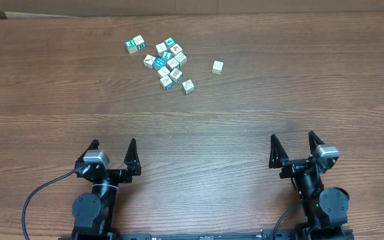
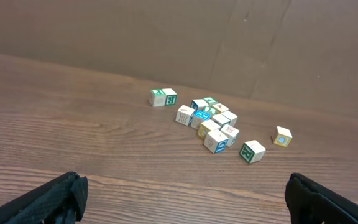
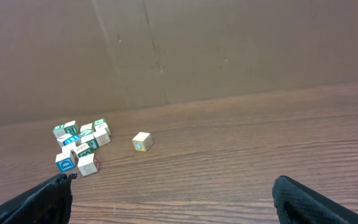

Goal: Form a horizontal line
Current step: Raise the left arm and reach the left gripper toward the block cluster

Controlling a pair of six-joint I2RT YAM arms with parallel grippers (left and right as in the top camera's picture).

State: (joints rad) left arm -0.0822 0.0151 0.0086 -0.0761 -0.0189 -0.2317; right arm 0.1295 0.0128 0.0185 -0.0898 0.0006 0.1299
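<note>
Left pincer (image 1: 114, 152) and right pincer (image 1: 295, 147) stood wide open and empty at the edge of the bench (image 1: 279, 100); alphabet cubes (image 1: 167, 61) lay jumbled far across, no line begun. Next, likely: reaching for one.

Wide tabletop (image 1: 245, 120) fronts the packed cube cluster (image 1: 167, 61); a lone cube (image 1: 217, 67) stands apart.
</note>
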